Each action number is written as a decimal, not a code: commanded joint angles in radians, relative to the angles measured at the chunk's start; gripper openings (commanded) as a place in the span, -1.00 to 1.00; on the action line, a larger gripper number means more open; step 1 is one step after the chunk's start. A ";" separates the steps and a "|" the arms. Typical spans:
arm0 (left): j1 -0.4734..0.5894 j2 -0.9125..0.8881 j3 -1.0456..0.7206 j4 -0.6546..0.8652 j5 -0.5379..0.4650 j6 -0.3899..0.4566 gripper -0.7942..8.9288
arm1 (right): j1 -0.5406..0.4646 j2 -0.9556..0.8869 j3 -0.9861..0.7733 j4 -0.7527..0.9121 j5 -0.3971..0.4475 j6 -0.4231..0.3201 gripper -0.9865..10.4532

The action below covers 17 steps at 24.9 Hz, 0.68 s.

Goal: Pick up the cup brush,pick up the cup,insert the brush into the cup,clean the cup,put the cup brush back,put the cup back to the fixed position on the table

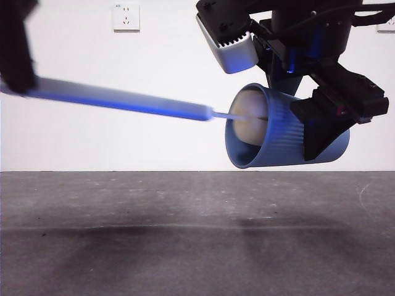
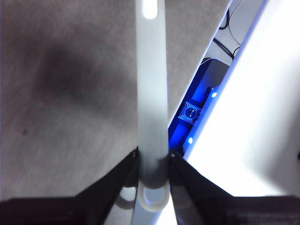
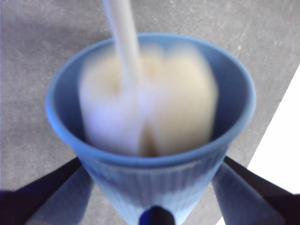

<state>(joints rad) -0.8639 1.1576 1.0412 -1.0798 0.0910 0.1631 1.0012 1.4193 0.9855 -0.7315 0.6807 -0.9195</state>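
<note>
My right gripper (image 1: 321,126) is shut on the blue ribbed cup (image 1: 274,132) and holds it on its side in the air, rim towards the left. In the right wrist view the cup (image 3: 154,178) fills the picture between the jaws. The cup brush (image 1: 123,98) reaches in from the left, and its cream-yellow sponge head (image 1: 250,120) sits inside the cup's mouth; the head (image 3: 154,108) looks blurred. My left gripper (image 2: 153,161) is shut on the brush's grey handle (image 2: 152,93) near its white looped end (image 2: 152,199), at the far left of the front view (image 1: 18,52).
The dark grey table (image 1: 185,246) lies below both arms, with a faint horizontal line across it. A white wall with a socket (image 1: 126,17) stands behind. A blue-lit device (image 2: 194,112) shows past the table's edge in the left wrist view.
</note>
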 commanded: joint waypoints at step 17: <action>0.013 0.130 0.001 -0.003 -0.059 -0.032 -0.85 | 0.008 0.009 0.003 -0.005 0.001 0.032 -0.85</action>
<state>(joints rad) -0.8574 1.2984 1.0416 -1.0622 0.0517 0.1379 1.0080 1.4200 0.9855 -0.7349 0.6800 -0.9051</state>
